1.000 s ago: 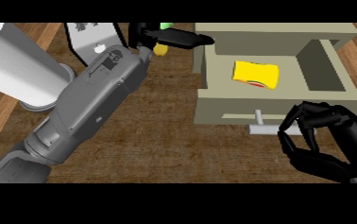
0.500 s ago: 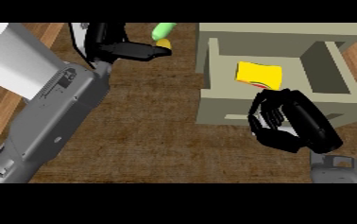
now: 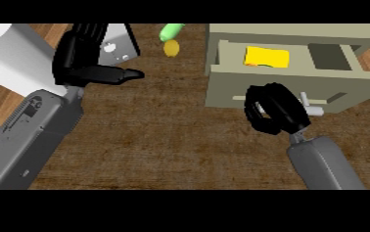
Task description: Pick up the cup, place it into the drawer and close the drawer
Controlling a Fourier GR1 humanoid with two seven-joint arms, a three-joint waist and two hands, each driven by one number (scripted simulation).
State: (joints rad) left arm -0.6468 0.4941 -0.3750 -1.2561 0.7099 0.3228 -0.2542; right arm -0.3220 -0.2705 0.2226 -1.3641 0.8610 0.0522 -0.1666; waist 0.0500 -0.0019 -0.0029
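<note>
The yellow cup (image 3: 266, 57) lies inside the open beige drawer (image 3: 339, 89) at the upper right. My right hand (image 3: 278, 109) is against the drawer's front panel with its fingers curled and nothing in them. The drawer's pale handle (image 3: 313, 109) sticks out just right of that hand. My left hand (image 3: 85, 59) is at the upper left, far from the drawer. Its fingers point up and its thumb sticks out to the right, and it holds nothing.
A green object (image 3: 172, 30) and a small yellow-orange one (image 3: 171, 48) lie on the wooden counter (image 3: 166, 128) left of the drawer. A grey-white box (image 3: 121, 45) stands behind my left hand. A white surface (image 3: 18, 55) fills the left edge.
My right hand has risen from the lower right to the drawer's front, left of the handle. My left hand has drawn back to the left, away from the green and yellow objects.
</note>
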